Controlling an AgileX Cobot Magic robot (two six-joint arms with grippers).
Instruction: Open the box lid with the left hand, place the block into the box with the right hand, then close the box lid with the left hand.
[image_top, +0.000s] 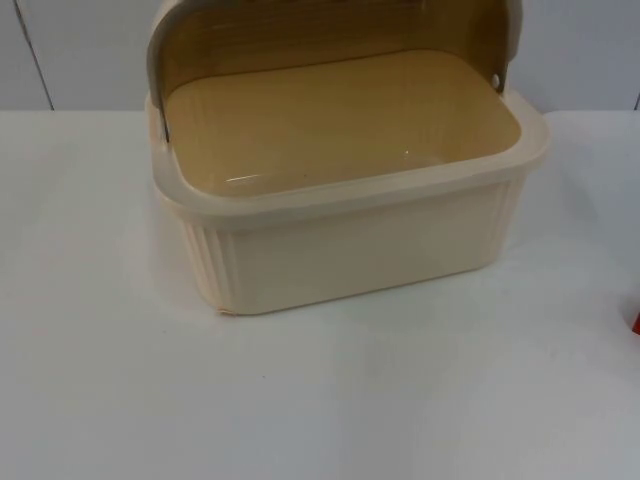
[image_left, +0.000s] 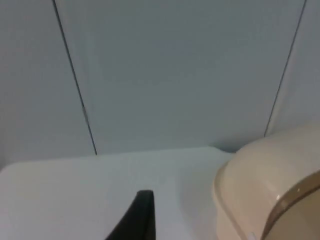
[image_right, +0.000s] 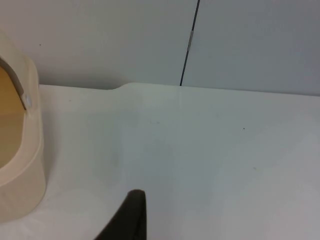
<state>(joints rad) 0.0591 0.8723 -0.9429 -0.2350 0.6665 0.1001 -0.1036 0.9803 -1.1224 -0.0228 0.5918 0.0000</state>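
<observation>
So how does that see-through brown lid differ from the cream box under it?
The tinted, translucent brown lid has cream plastic behind it, while the cream ribbed plastic box is opaque. The lid is curved and rolled back over the rear, leaving the box open; the box is rectangular, sitting flat on the white table. The lid is smooth, whereas the box has ribbed sides. Both share cream trim.
</observation>
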